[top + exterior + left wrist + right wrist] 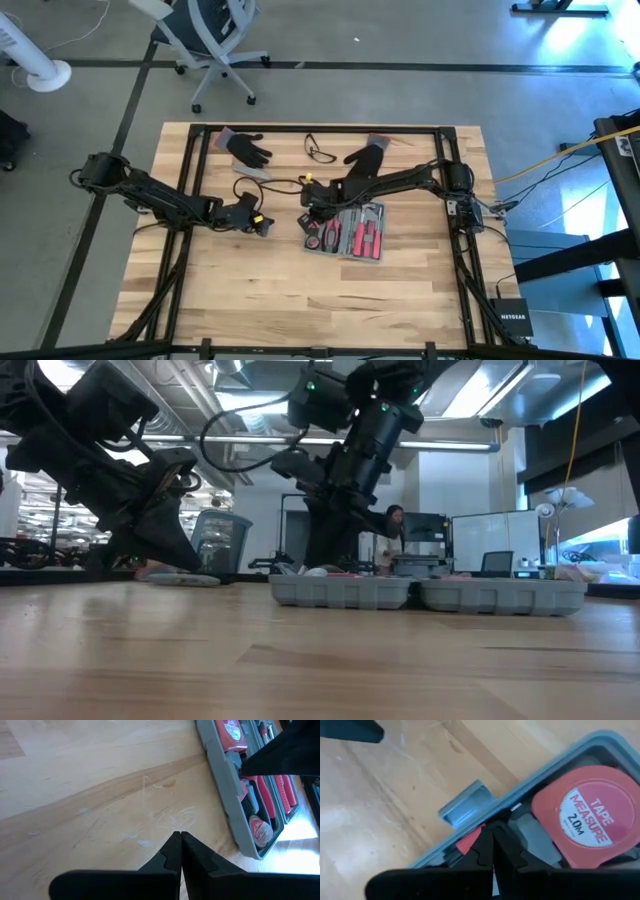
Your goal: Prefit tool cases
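The blue-grey tool case (345, 232) lies open and flat on the table's middle, both halves up, with red-handled tools in its recesses. It also shows in the low view (430, 594). A red tape measure (592, 817) sits in its far left corner, and a latch tab (465, 806) sticks out from the rim. My right gripper (312, 207) is shut, pointing down over that corner, fingertips (492, 839) at the rim beside something red. My left gripper (262, 225) is shut (179, 840) low over bare wood just left of the case (235, 795). My right gripper comes from above with shut fingers at the case's left rim (470, 845), near the latch tab. I cannot tell whether the tips touch the rim or the red piece beside them. My left gripper touches nothing that I can see.
Two black gloves (247, 148) (365, 160) and a pair of safety glasses (320, 150) lie near the table's far edge. Bare wood (300, 290) fills the near half. An office chair (215, 35) stands beyond the table. A person (392, 530) is far off in the room.
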{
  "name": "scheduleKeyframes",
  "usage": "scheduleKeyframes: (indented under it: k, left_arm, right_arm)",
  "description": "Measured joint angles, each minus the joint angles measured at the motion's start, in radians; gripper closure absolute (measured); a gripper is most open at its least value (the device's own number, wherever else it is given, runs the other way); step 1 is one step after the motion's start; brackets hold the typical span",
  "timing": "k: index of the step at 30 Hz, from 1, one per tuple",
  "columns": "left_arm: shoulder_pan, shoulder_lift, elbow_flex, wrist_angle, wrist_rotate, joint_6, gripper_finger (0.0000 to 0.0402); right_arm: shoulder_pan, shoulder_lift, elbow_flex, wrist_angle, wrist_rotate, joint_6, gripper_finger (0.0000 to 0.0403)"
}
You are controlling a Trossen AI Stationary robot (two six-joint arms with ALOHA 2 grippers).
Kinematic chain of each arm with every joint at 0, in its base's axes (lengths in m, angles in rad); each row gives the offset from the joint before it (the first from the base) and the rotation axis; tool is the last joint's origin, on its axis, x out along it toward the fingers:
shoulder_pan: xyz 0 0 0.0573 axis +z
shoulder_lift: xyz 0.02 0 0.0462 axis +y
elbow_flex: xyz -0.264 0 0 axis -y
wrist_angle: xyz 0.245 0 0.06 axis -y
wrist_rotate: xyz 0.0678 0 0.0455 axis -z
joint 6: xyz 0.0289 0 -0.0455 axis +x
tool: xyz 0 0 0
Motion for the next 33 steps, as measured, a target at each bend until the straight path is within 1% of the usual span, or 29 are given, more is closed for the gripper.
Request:
scheduleKeyframes:
  k: [3,10,15,17,22,25,27,30,33]
  left_arm:
    - [0.000,0.000,0.000,0.000,0.000,0.000,0.0401]
    - [0.000,0.000,0.000,0.000,0.000,-0.001,0.0401]
    - [0.008,0.000,0.000,0.000,0.000,0.001,0.0401]
    - [0.018,0.000,0.000,0.000,0.000,0.003,0.0401]
    - [0.034,0.000,0.000,0.006,0.001,0.024,0.0401]
    - [0.047,0.000,0.000,0.024,0.027,0.056,0.0401]
    - [0.057,0.000,0.000,0.062,0.065,0.098,0.0401]
    - [0.074,0.000,0.003,0.093,0.105,0.159,0.0401]
    - [0.101,0.001,0.003,0.084,0.106,0.185,0.0401]
  right_arm:
    - [0.000,0.000,-0.027,0.020,-0.009,0.021,0.0403]
    - [0.008,-0.005,-0.111,0.131,-0.024,0.100,0.0403]
    - [0.013,-0.017,-0.132,0.125,-0.021,0.099,0.0403]
    - [0.012,-0.032,-0.132,0.103,0.003,0.096,0.0403]
    - [-0.012,-0.110,-0.082,0.050,0.118,0.059,0.0403]
    - [-0.024,-0.162,-0.052,0.025,0.135,-0.004,0.0403]
    - [-0.024,-0.204,-0.021,-0.057,0.114,-0.042,0.0403]
    - [-0.001,-0.285,0.019,-0.293,0.124,-0.056,0.0403]
    - [0.054,-0.332,0.014,-0.555,0.133,0.043,0.0403]
